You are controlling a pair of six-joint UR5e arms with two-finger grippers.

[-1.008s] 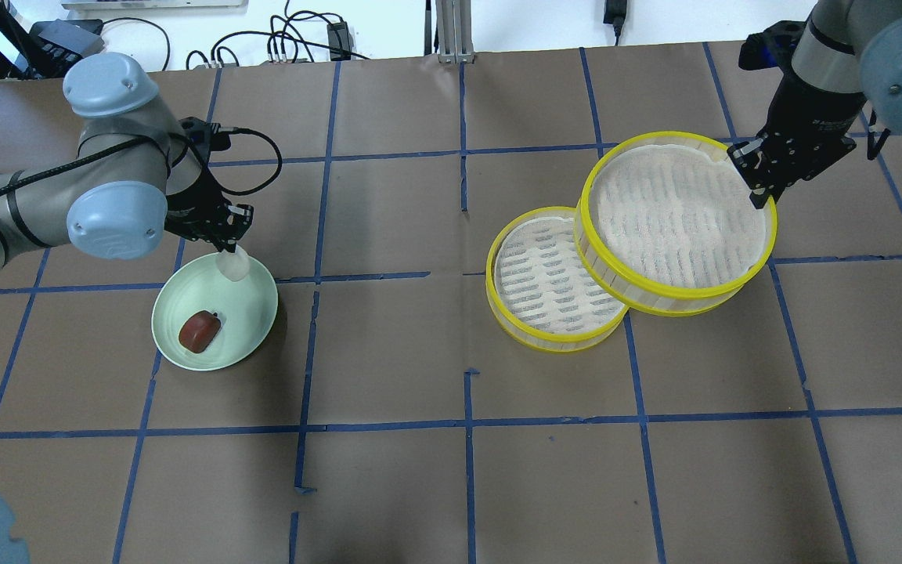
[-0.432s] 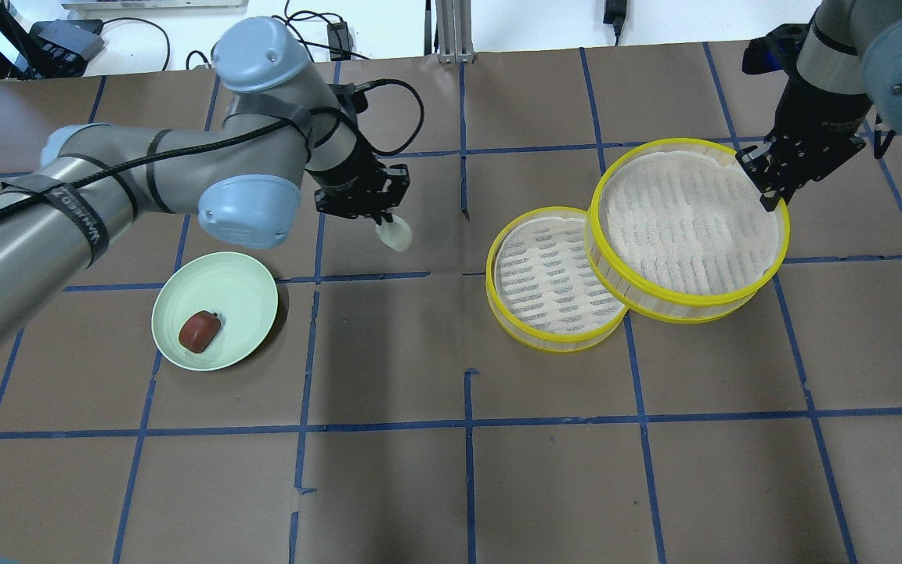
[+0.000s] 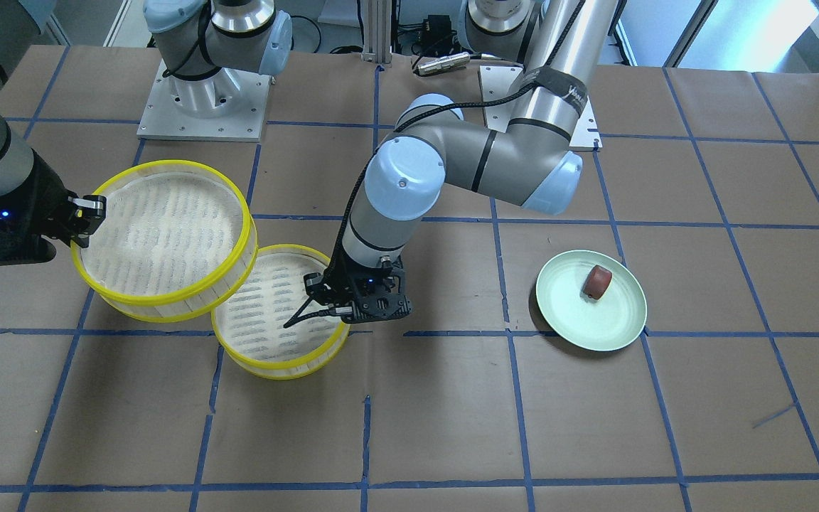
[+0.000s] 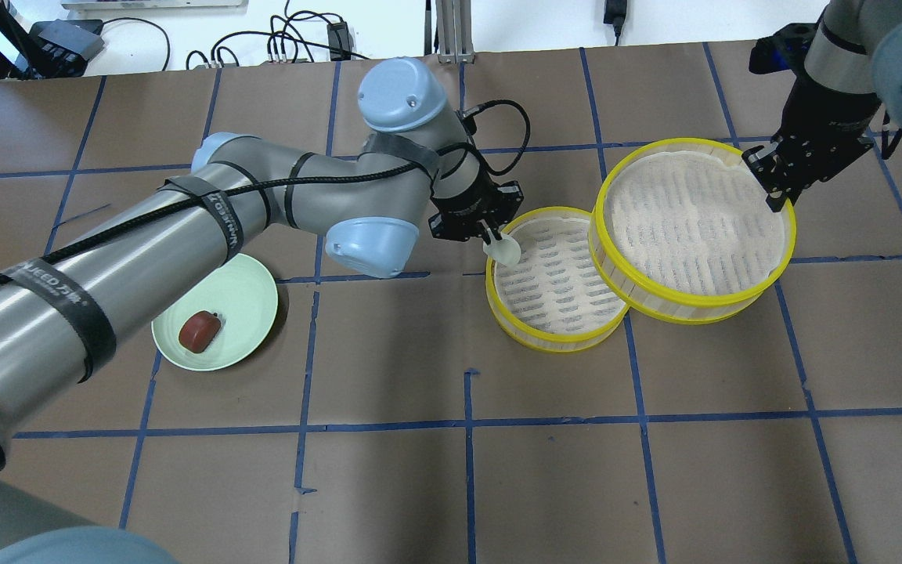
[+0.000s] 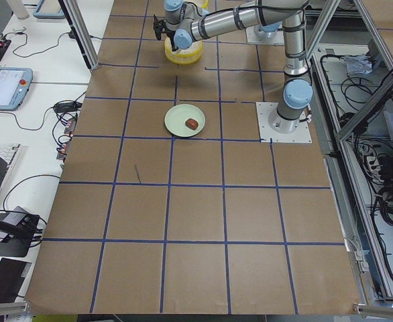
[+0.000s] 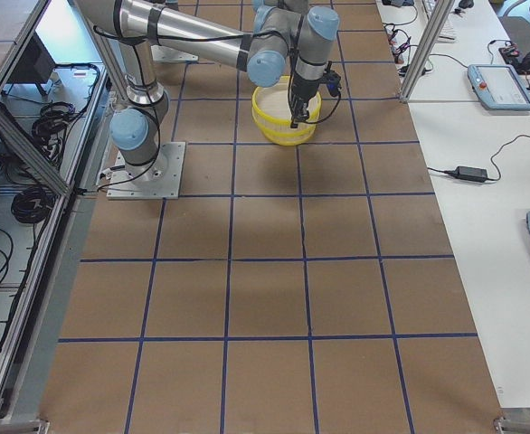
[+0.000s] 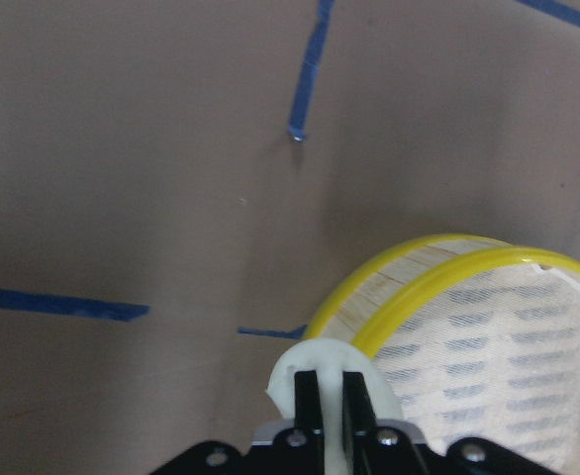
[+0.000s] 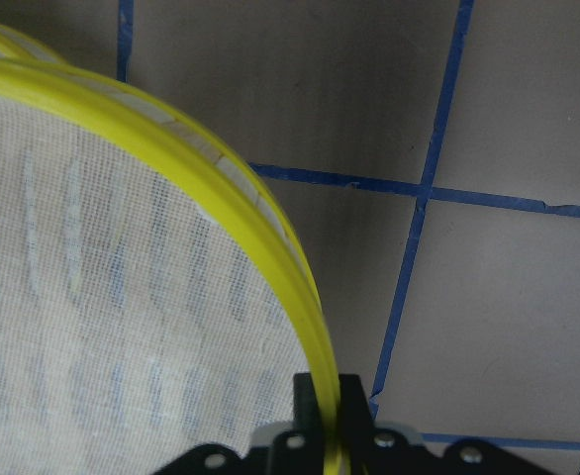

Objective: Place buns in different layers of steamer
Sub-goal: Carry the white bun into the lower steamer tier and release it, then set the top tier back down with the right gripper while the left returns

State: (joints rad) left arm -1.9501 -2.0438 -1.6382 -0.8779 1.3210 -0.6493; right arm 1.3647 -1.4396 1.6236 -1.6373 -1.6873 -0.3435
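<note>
— Overhead?
— Pinched smooth white bun (image 4: 503, 251) in left gripper (image 4: 490, 235) above yellow rim of ribbed lower layer (image 4: 553, 343); clamped right gripper (image 4: 773, 202) on rim of offset upper layer (image 4: 781, 265).
— Front-facing?
— Hid that bun behind left gripper; showed reddish-brown bun (image 3: 597, 282) on glossy green plate (image 3: 580, 323).

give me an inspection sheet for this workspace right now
surface: brown paper table, blue tape grid.
job's things: white bun in left gripper at lower tray rim; reddish-brown bun on green plate; upper tray offset, overlapping lower tray.
clutter: nothing seen.
grippers: left gripper shut on white bun; right gripper shut on upper tray rim.
cables: black cable at left arm; cords past far edge.
surroundings: control pendants beside the table.
</note>
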